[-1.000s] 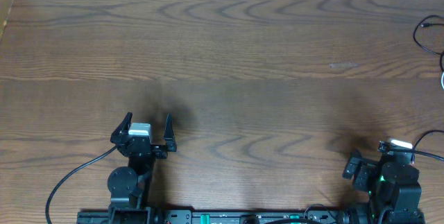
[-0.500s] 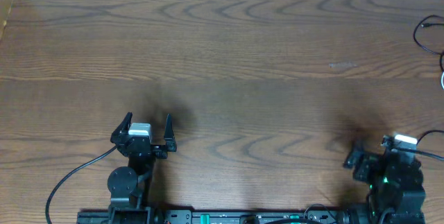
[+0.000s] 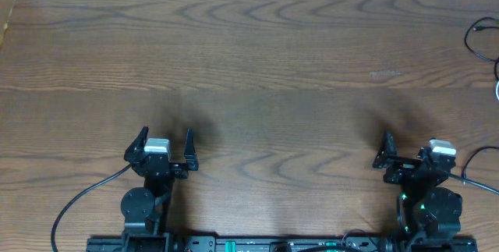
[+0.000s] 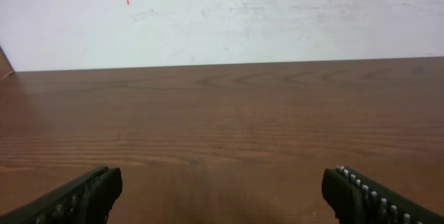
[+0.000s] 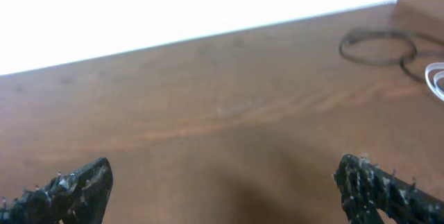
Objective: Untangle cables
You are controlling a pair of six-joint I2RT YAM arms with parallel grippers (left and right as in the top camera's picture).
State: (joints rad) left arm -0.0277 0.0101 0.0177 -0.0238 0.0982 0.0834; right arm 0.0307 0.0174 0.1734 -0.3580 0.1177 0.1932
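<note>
The cables lie at the table's far right edge, cut off by the frame: a thin black cable [image 3: 476,37] in a loop and a bit of white cable [image 3: 497,88] below it. The right wrist view shows the black cable [image 5: 378,46] coiled at the upper right and the white cable [image 5: 436,80] beside it. My right gripper [image 3: 405,157] [image 5: 225,189] stands open near the front right, well short of the cables. Over bare wood at the front left, my left gripper [image 3: 165,144] [image 4: 222,196] is open. Neither holds anything.
The dark wooden table [image 3: 257,65] runs back to a pale wall [image 4: 222,16]. Thick black arm wires trail at the front left [image 3: 78,201] and front right [image 3: 479,175]. The arm bases sit along the front edge [image 3: 257,244].
My right arm has swung left and its gripper now points up the table with the left finger clearly showing. The left arm and the cables have not moved.
</note>
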